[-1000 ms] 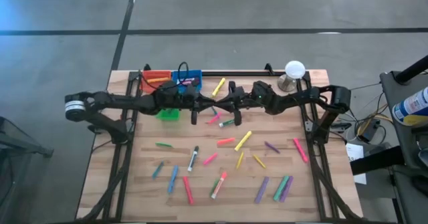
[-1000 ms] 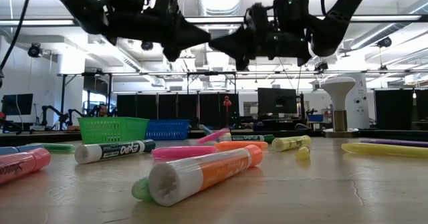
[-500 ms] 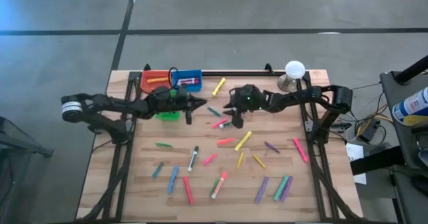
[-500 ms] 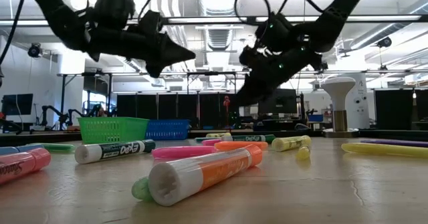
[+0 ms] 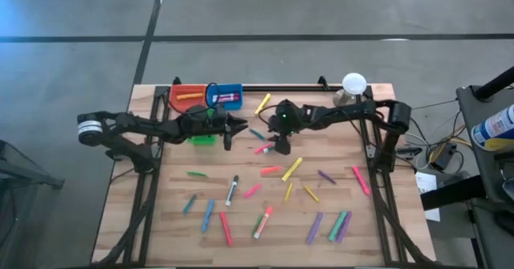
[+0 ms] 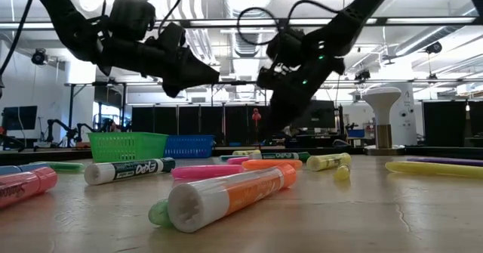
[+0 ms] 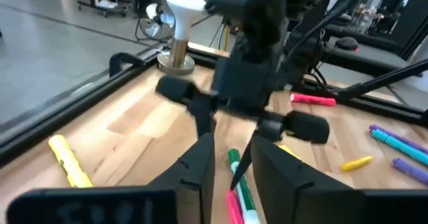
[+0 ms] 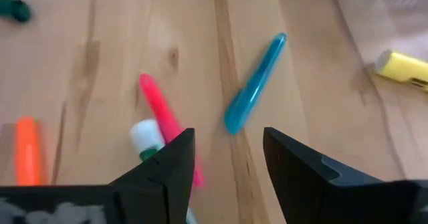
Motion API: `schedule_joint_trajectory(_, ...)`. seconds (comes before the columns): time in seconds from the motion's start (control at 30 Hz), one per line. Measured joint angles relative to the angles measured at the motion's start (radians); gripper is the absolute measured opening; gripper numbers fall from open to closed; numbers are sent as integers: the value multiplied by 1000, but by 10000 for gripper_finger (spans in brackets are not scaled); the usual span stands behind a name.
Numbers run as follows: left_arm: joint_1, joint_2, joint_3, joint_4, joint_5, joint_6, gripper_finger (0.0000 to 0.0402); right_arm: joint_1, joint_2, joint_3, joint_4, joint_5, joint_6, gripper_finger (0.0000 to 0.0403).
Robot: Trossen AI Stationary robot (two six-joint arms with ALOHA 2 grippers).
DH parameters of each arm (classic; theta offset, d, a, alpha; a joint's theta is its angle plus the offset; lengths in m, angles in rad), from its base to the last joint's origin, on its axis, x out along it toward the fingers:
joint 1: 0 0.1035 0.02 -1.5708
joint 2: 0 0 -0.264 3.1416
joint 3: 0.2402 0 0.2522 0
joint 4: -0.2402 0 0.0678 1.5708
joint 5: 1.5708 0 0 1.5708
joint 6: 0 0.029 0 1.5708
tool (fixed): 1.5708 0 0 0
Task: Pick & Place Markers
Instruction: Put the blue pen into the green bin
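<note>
Several coloured markers lie scattered flat on the wooden table (image 5: 161, 213), most of them in its near half, such as a yellow one (image 5: 291, 169). My right gripper (image 5: 277, 145) stands open and tipped down over a pink marker (image 8: 160, 110) and a green, white-ended marker (image 8: 144, 136) near the table's middle. A teal marker (image 8: 254, 83) lies just beyond them. My left gripper (image 5: 239, 125) hovers open and nearly level above the table, left of the right gripper, with nothing between its fingers (image 7: 200, 170).
Red (image 5: 186, 95), blue (image 5: 226, 95) and green (image 5: 202, 137) bins stand at the far left, the green one partly under my left arm. A white-topped stand (image 5: 353, 84) is at the far right corner. A yellow marker (image 5: 263, 103) lies near the far edge.
The two grippers stood tip to tip, high above the table's middle. My left gripper has sunk and drawn back toward the table's left edge. My right gripper has tipped from level to slanting down and has come down toward the pink and green markers.
</note>
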Motion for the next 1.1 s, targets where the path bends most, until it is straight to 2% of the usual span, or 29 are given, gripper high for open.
schedule_joint_trajectory(0.17, 6, -2, -5, -3, 3, 22, 98, 0, 93, 111, -3, 1, 94, 162)
schedule_joint_trajectory(0.3, 12, -3, -6, -26, 3, 23, 98, 1, 164, 182, -106, 9, 130, 148)
schedule_joint_trajectory(0.53, 40, -5, -6, -111, 7, 13, 98, 6, 220, 206, -109, 12, 162, 108)
schedule_joint_trajectory(0.8, 62, -9, 56, -331, 101, -4, 98, 14, 187, 198, -120, 11, 96, 33)
schedule_joint_trajectory(1.1, 56, -10, 214, -700, 103, 17, 98, 85, 91, 198, -78, 31, -15, 40)
